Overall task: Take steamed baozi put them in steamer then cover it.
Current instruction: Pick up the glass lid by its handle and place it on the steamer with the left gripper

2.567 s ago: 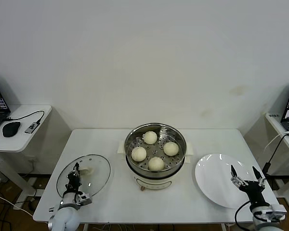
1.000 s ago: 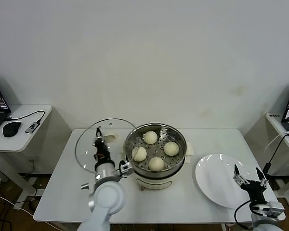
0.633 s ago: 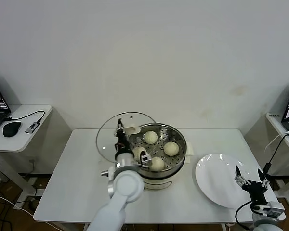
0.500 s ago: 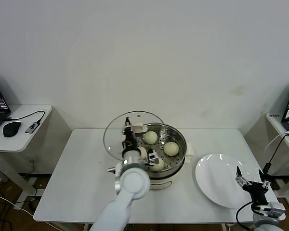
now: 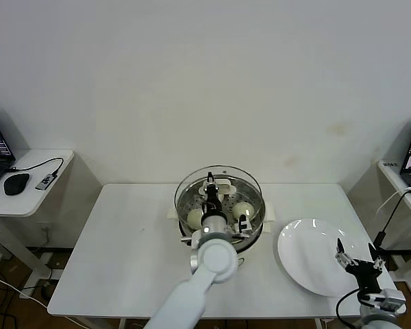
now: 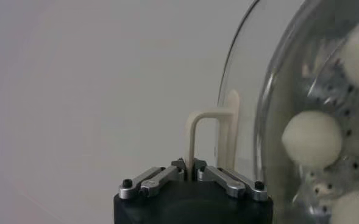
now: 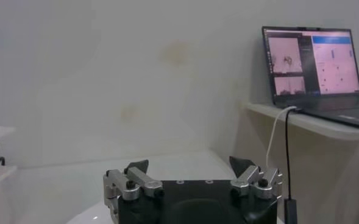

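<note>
1. We see the cover (image 5: pixel 218 184) held above the steamer (image 5: pixel 249 226), roughly over its opening; whether its rim touches the pot we cannot tell.
2. Our left gripper (image 5: pixel 211 186) is clamped tight on the cover's cream-white handle (image 6: pixel 205 135) — in the left wrist view the fingers (image 6: pixel 156 178) pinch the outer bar of that handle, with the glass standing just beside them.
3. The steamed baozi (image 5: pixel 242 209) lie on the perforated tray inside the steamer; through the glass and past the arm we make out two of them clearly in the head view, and the left wrist view shows several round buns (image 6: pixel 311 139) behind the lid.
4. The steamer stands near the middle of the white bench (image 5: pixel 123 260), toward its far edge.
5. A white plate (image 5: pixel 308 257) lies on the bench to the steamer's right, apart from it.
6. Our right gripper (image 5: pixel 359 263) hangs at the plate's near right edge with its jaws spread wide, holding nothing.
7. Off the bench, a small side table (image 5: pixel 27 185) on the left carries a mouse (image 5: pixel 15 183) and a cable — a laptop (image 7: pixel 313 67) sits on a shelf at the right.
</note>
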`<state>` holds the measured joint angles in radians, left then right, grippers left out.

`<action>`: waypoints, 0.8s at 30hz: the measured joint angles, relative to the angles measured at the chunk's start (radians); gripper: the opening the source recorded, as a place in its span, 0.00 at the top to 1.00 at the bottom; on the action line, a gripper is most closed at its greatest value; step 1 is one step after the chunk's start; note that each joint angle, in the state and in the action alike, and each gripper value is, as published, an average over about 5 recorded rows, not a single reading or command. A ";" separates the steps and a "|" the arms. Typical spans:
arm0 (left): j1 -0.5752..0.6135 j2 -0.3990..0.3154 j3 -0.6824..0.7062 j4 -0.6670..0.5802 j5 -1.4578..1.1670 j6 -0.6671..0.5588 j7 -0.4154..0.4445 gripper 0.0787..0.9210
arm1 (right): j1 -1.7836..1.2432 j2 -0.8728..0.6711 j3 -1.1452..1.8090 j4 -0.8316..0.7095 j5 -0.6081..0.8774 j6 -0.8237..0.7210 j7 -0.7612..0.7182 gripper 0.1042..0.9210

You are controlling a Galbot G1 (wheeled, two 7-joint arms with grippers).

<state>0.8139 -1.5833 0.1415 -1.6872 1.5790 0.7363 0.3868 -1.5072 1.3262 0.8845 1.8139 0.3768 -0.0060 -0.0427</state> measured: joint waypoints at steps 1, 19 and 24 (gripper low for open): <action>0.000 -0.001 0.004 0.005 0.000 0.000 0.000 0.92 | 0.000 0.000 0.000 -0.001 -0.001 0.000 0.000 0.12; 0.012 -0.017 0.036 0.034 0.029 0.000 0.009 0.92 | 0.004 0.002 -0.002 -0.007 -0.009 0.003 -0.002 0.12; 0.014 -0.017 0.032 0.039 0.036 0.000 0.013 0.92 | 0.005 0.003 -0.005 -0.009 -0.012 0.004 -0.003 0.12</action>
<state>0.8284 -1.6006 0.1731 -1.6483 1.6147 0.7364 0.4000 -1.5025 1.3294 0.8794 1.8054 0.3644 -0.0017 -0.0461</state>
